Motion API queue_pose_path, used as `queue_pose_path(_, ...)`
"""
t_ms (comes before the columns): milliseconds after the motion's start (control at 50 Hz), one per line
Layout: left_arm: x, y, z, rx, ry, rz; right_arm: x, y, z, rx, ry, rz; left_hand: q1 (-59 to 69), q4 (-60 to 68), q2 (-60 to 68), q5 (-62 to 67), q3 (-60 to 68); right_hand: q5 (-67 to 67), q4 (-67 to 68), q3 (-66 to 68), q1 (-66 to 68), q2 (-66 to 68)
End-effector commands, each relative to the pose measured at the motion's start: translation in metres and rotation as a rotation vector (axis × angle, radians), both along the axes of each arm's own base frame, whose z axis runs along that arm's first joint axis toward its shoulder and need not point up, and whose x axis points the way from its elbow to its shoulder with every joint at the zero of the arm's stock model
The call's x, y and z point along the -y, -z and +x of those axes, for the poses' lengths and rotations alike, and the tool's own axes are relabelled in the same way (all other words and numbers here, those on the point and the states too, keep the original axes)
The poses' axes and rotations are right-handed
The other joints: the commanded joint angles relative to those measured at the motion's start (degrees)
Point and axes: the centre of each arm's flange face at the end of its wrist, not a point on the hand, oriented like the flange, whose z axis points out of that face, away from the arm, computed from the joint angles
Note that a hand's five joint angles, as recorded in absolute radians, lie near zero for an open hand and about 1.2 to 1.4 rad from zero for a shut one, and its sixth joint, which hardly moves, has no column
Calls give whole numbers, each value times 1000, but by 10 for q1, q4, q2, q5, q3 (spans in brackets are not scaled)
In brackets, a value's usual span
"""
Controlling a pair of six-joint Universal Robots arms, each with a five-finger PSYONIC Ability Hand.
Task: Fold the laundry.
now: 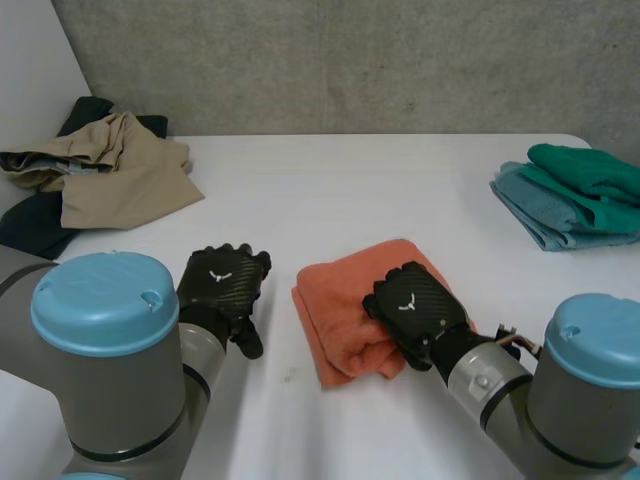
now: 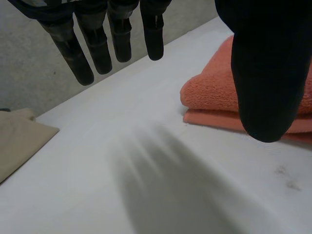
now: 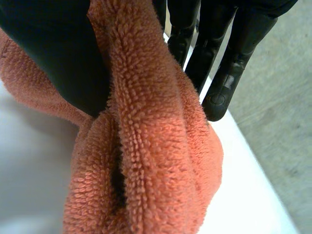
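Left hand (image 2: pixel 265 68): fingers (image 2: pixel 80 58) straight, slightly spread, hanging above the white desk (image 2: pixel 146 161). Orange towel (image 2: pixel 214 92): folded, flat on the desk, behind the thumb, apart from the fingertips. Beige garment (image 2: pixel 19 141): on the desk, beyond the outermost finger, well apart from the towel.

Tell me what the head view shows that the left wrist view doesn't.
Head view adds: the right hand gripping the orange towel, and a folded blue-green stack at the table's far right. Left wrist view adds: the left hand's straight fingers seen from the palm side, holding nothing, and the towel's layered edge seen side-on. Both share: the left hand, the towel, the beige pile and the white table.
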Motion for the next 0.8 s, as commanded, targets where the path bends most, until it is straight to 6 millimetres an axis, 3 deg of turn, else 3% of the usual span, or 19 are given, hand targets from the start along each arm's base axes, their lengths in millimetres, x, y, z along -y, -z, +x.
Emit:
queue_pose_path(20,8,0,4,-4,-26,-5,26,-24,15,-34,-64,-211,-19,-3,-4,2,-13,194,122,157,308,140)
queue_pose_path(100,13,-2,6,-10,-38,-12,77,-57,9,1,-23,-353,-19,-3,-4,2,-13,194,122,157,308,140)
queue_pose_path(120,14,-2,6,-12,-42,-15,100,-72,2,20,10,-403,-19,-3,-4,2,-13,194,122,157,308,140)
queue_pose_path(260,17,-1,7,-11,-50,-16,185,-129,-22,128,123,-568,-19,-3,-4,2,-13,194,122,157,308,140)
queue_pose_path(280,17,0,8,-12,-52,-15,209,-139,-38,158,174,-590,-19,-3,-4,2,-13,194,122,157,308,140)
queue_pose_path(380,18,1,9,-7,-58,-12,262,-161,-88,263,279,-615,-19,-3,-4,2,-13,194,122,157,308,140)
queue_pose_path(400,19,2,10,-5,-60,-9,277,-160,-105,300,307,-599,-19,-3,-4,2,-13,194,122,157,308,140)
queue_pose_path(460,20,2,10,-8,-63,-10,293,-154,-128,339,338,-569,-19,-3,-4,2,-13,194,122,157,308,140)
queue_pose_path(480,20,2,10,-8,-63,-10,304,-147,-144,361,365,-548,-19,-3,-4,2,-13,194,122,157,308,140)
queue_pose_path(560,20,3,10,-6,-63,-8,320,-110,-174,385,415,-447,-19,-3,-4,2,-13,194,122,157,308,140)
queue_pose_path(700,21,4,10,-10,-63,-13,331,-43,-219,358,412,-285,-19,-3,-4,2,-13,194,122,157,308,140)
queue_pose_path(800,20,4,10,-10,-63,-13,327,-16,-239,346,379,-204,-19,-3,-4,2,-13,194,122,157,308,140)
